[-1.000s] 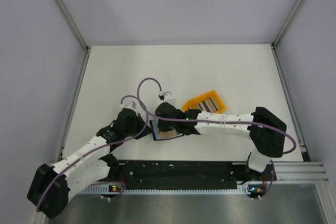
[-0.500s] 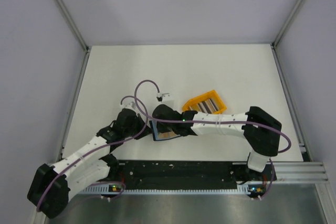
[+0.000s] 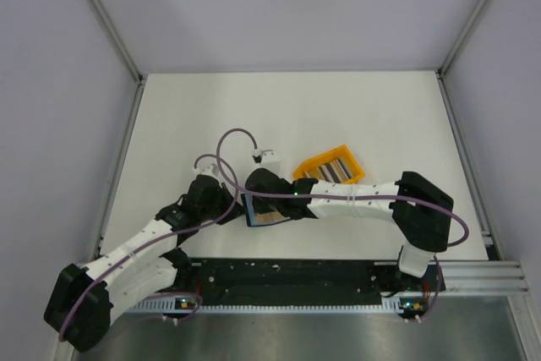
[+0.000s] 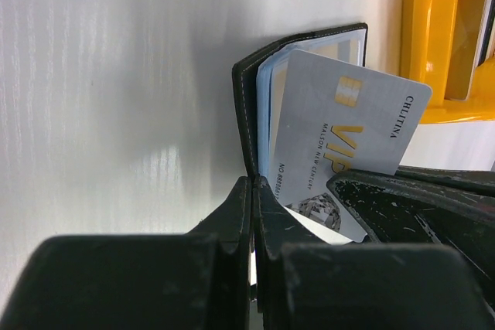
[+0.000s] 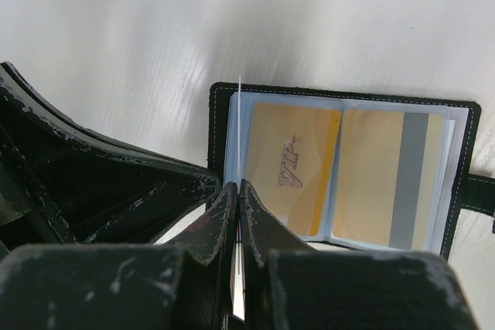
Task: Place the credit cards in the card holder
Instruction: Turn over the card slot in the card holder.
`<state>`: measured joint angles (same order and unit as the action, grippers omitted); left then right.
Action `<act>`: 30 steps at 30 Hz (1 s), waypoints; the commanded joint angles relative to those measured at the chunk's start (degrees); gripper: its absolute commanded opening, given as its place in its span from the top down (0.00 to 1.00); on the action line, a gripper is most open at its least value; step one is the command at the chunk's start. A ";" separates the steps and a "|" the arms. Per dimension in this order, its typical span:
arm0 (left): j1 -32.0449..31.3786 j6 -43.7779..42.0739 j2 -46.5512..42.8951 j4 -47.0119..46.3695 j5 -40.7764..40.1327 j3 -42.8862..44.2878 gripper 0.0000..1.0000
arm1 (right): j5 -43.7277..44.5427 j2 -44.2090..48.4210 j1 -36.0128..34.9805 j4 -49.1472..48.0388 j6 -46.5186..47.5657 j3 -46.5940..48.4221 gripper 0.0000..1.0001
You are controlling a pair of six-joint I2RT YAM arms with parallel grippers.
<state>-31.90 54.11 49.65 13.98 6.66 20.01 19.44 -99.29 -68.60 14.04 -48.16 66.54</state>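
Near the front middle of the table point(image 3: 380, 116), just left of the orange bin point(image 3: 306, 165), the black card holder point(image 3: 272, 217) lies open, with gold cards showing in its clear sleeves. The left gripper point(image 4: 252, 199) is pinched shut on the holder's left cover edge. The right gripper point(image 5: 238, 199) is clamped on a silver VIP card point(image 4: 340, 125), which stands on edge against the sleeves by that cover. More credit cards point(image 3: 336, 166) sit in the bin.
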 commanded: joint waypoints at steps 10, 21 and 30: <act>0.00 0.39 -0.16 -3.08 0.55 -0.50 1.00 | 1.92 2.61 -1.01 -4.20 0.35 0.43 1.00; 0.00 0.56 -0.25 -3.08 0.55 -0.50 1.00 | 2.80 1.03 -1.01 -1.12 0.61 1.13 1.00; -0.09 0.56 -0.34 -2.99 0.46 -0.41 1.00 | 2.09 0.67 -1.10 -0.95 0.44 1.75 1.00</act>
<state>-31.92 54.13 49.65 13.67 6.66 19.75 20.56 -98.76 -68.64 13.32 -48.03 66.41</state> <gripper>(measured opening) 0.009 0.004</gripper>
